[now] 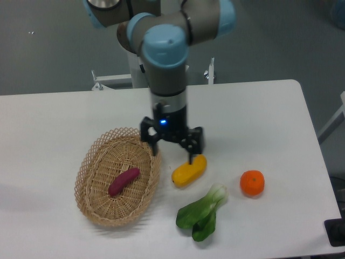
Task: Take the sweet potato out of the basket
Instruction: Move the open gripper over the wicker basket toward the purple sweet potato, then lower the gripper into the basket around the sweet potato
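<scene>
Fixed camera: your target lies at about 8 o'clock from the end effector.

The black two-finger end effector (172,152) hangs released and grasping nothing, over the right rim of the oval tan woven wicker basket (91,159) and just beside the yellow-orange oblong vegetable (189,170) on the white counter (259,108). The small magenta-purple sweet potato (124,181) rests on the basket floor, down and to the left, its long axis running from 2 o'clock to 8 o'clock. You would likely need to turn the fingers across that axis before descending.
</scene>
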